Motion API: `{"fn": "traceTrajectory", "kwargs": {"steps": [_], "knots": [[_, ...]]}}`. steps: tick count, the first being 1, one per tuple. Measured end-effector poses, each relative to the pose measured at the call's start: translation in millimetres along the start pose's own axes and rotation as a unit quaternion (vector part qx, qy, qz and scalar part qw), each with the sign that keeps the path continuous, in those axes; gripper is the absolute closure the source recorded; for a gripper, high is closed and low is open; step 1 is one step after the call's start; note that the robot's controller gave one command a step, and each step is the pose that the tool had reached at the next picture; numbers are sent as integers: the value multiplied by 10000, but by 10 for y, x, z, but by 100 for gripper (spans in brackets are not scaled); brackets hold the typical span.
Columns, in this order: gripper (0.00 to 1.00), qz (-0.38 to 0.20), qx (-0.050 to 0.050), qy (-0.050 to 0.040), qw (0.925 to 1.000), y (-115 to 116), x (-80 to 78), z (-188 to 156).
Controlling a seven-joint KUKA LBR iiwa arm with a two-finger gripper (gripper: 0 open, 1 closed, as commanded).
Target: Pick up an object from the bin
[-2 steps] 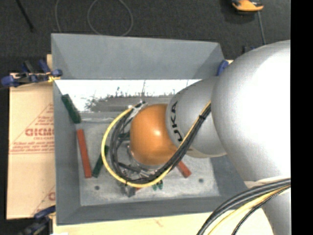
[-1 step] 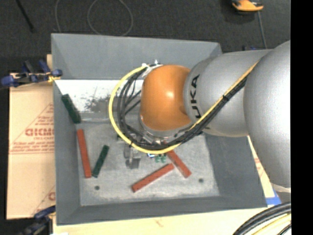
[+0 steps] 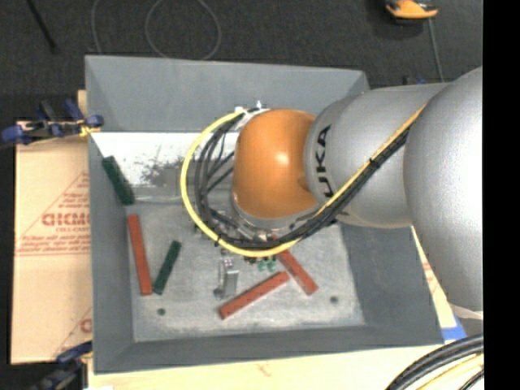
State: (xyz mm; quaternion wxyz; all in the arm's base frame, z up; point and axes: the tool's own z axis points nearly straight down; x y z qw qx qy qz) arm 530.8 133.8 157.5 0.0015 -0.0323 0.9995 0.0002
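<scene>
The gripper is hanging just beside the slanting red bar near the bin's front wall. I can't tell how wide it's standing, or whether it's gripping anything.

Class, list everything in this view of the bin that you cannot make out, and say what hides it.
- Middle of the bin floor, camera view: hidden under the orange cover and cables.
- Right-hand red stick: upper end covered by the cables.
- Small green bit beside it: too small to identify.
- Bin's right wall: behind the arm.
</scene>
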Motion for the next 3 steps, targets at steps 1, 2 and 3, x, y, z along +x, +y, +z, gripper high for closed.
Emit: {"fn": "traceTrajectory", "kwargs": {"steps": [1, 2, 3], "knots": [[0, 203, 20, 20, 9998, -951, 495, 903], [100, 175, 5, -7, 9998, -904, 471, 868], [100, -793, 10, -14, 9968, -1166, 445, 327]]}}
